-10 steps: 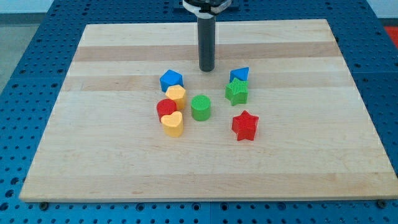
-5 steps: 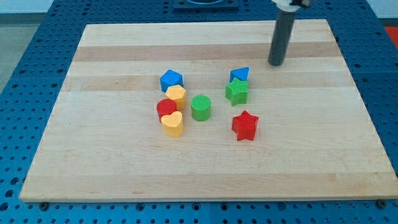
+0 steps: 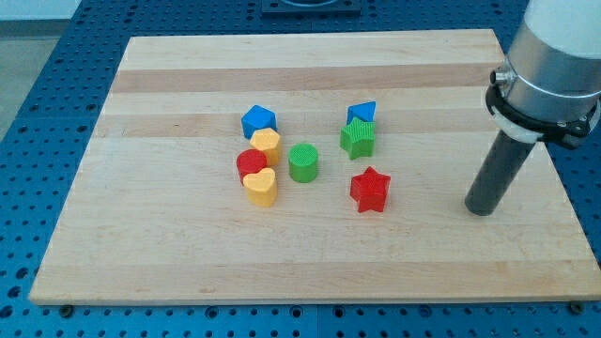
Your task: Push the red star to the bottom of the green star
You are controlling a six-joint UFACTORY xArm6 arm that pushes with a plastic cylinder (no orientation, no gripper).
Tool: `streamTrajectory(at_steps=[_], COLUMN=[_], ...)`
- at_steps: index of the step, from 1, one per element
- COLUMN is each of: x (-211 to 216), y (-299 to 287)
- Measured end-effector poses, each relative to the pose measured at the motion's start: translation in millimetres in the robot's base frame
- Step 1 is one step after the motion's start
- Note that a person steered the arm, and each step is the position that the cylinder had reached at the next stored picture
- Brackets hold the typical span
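The red star (image 3: 370,190) lies on the wooden board (image 3: 188,263), right of centre. The green star (image 3: 358,138) sits just above it in the view, slightly to the left, with a gap between them. A blue block (image 3: 362,113) touches the green star's top side. My tip (image 3: 480,210) rests on the board to the right of the red star, well apart from it and a little lower in the view. The rod rises to the arm's white end at the view's right edge.
A cluster stands at the board's centre left: a blue block (image 3: 258,120), a yellow block (image 3: 267,144), a red block (image 3: 251,164), a yellow heart (image 3: 260,187). A green cylinder (image 3: 303,161) stands between the cluster and the stars.
My tip has swept from the board's top middle to the right and then down the view to the right of the red star. No block has moved.
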State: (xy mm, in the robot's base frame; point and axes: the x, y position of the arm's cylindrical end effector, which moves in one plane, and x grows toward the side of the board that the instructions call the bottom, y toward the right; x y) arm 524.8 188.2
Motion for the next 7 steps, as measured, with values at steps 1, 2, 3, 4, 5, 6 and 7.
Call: streamTrajectory(at_steps=[1,2,3,4,5,6,7], x=[16.5,25.1,25.1,25.1,25.1,25.1,22.9], y=[-28.6,-59.4,-82.7,-91.5,-102.3,-114.8,-115.1])
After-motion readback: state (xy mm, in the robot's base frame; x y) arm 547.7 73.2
